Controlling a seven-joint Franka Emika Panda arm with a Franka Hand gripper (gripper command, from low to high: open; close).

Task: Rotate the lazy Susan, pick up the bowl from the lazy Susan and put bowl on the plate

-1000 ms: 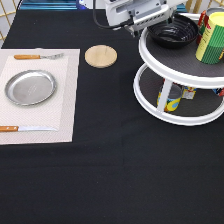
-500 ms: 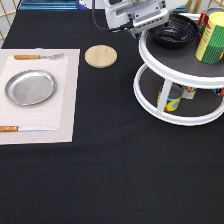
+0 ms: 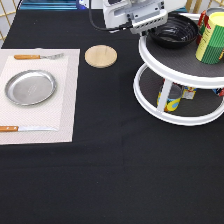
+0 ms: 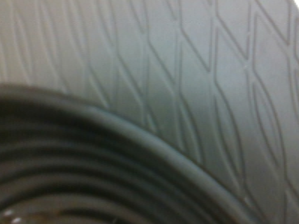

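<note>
The black ridged bowl point(image 3: 176, 32) sits on the top tier of the white two-tier lazy Susan point(image 3: 172, 116) at the exterior view's top right. My gripper point(image 3: 146, 29) hangs at the bowl's left rim, just above the tier's edge. The wrist view shows the bowl's ridged rim point(image 4: 93, 165) from very close, over the dark textured shelf surface point(image 4: 206, 75). The silver plate point(image 3: 30, 87) lies on a pale placemat point(image 3: 65, 100) at the exterior view's left, with nothing on it.
A green and yellow can point(image 3: 212, 37) stands on the top tier next to the bowl. Cans point(image 3: 170, 96) stand on the lower tier. A wooden disc point(image 3: 100, 55) lies between mat and turntable. A fork point(image 3: 37, 56) and a knife point(image 3: 27, 128) flank the plate.
My hand has shifted slightly to the left at the bowl's rim. The bowl stays on the top tier.
</note>
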